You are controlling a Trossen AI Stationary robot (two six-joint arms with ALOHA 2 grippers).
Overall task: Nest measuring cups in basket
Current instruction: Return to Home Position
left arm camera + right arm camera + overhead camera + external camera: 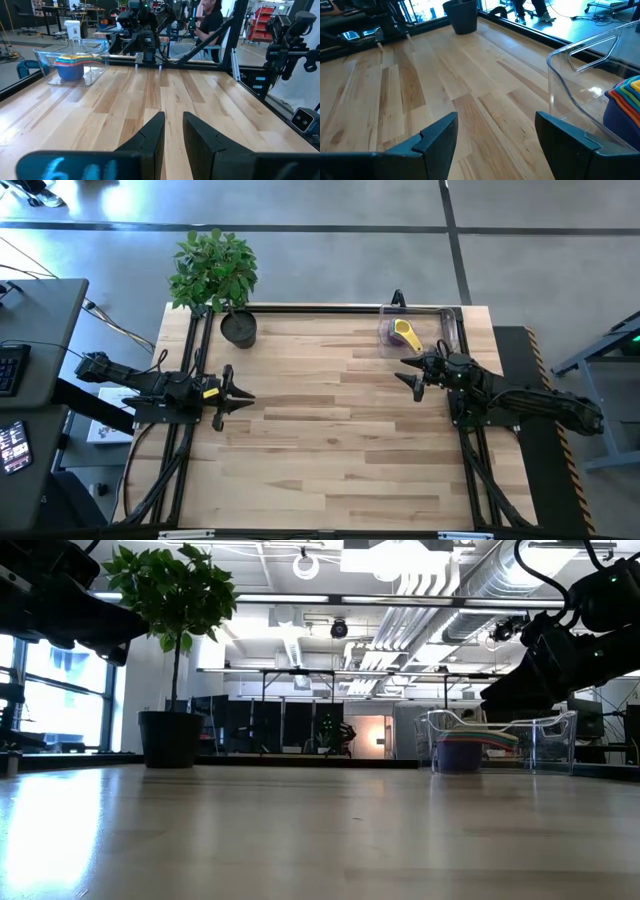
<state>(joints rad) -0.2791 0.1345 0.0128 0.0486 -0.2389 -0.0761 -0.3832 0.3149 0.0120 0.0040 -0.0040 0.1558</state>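
Reporting on both of my grippers and the work items.

My right gripper (408,375) is hovering right of centre in the high view, just below and left of the basket (452,316) and apart from it. Its fingers are standing spread wide and are gripping nothing; in the right wrist view bare table (330,440) is showing between them, with the basket wall rising at the right edge of that picture.

My left gripper (245,397) is waiting at the left-centre of the high view, over the table's left edge, well apart from the basket. Its fingers are sitting close together, only a narrow strip of wood is showing between them, and they are carrying nothing.

The basket is standing in the upper right of the high view, at the table's far right corner. The measuring cups (403,333) are lying inside it as one nested stack, yellow on top, a purple cup lowest in the low view, handles fanned in coloured layers.

The plant pot (239,328) is standing in the upper left of the tabletop.
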